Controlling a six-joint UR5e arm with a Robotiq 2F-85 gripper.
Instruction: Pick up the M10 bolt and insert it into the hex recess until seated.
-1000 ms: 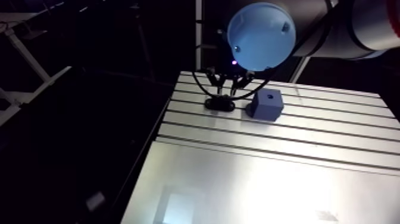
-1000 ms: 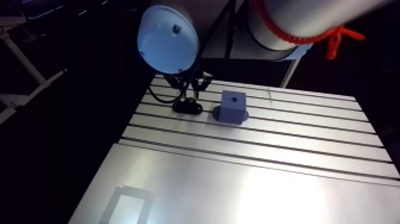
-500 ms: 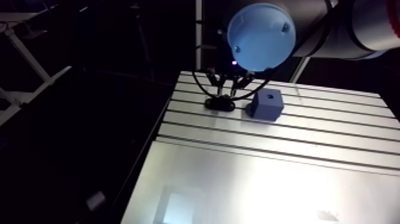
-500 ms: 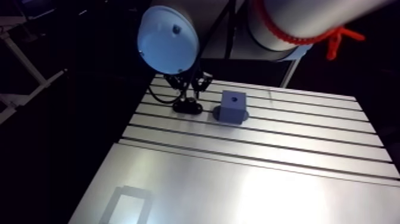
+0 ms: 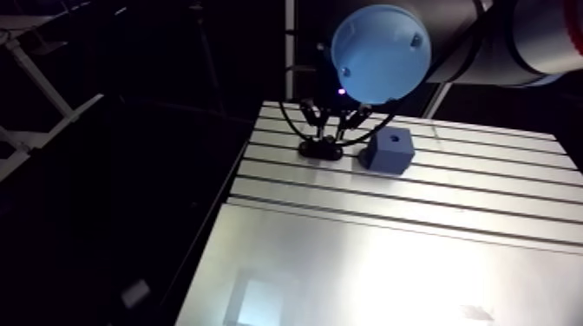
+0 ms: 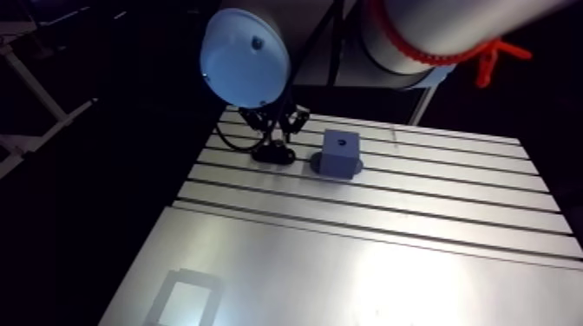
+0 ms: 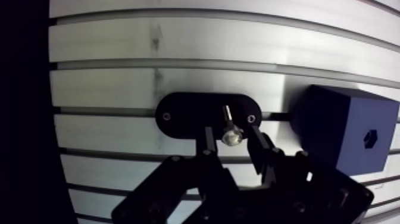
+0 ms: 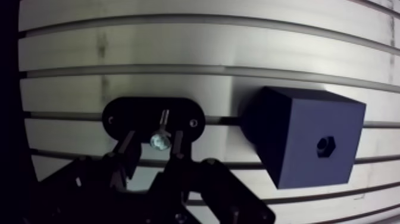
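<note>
On the slotted worktop [image 7: 107, 42], the black oval holder [image 7: 178, 116] carried the M10 bolt [image 7: 230, 136]. The bolt's bright head faced the wrist camera and its shank ran away from it. I could not tell whether it stood in a socket or merely lay on the plate. The gripper [image 7: 231, 137] was low over the holder, and its fingers [image 7: 257, 143] were set narrowly on either side of the head. A thin dark gap showed on each side, so they were not yet clamped on it.

The main risk, as I judged it, lay in the closing. The head looked slightly nearer one finger than the other, so an uneven squeeze could tip or roll the bolt before both pads met it. A grip on the rounded head alone could also let the bolt swing crooked on lifting.

Just beside the holder sat the dark blue block [image 7: 342, 134], with the hex recess [image 7: 370, 138] in its upper face. A tilted bolt would probably catch on the rim there and jam instead of seating. The hex flats would also need to line up with the recess. Because the block was so near, a careless sideways move could knock it and shift the target.
</note>
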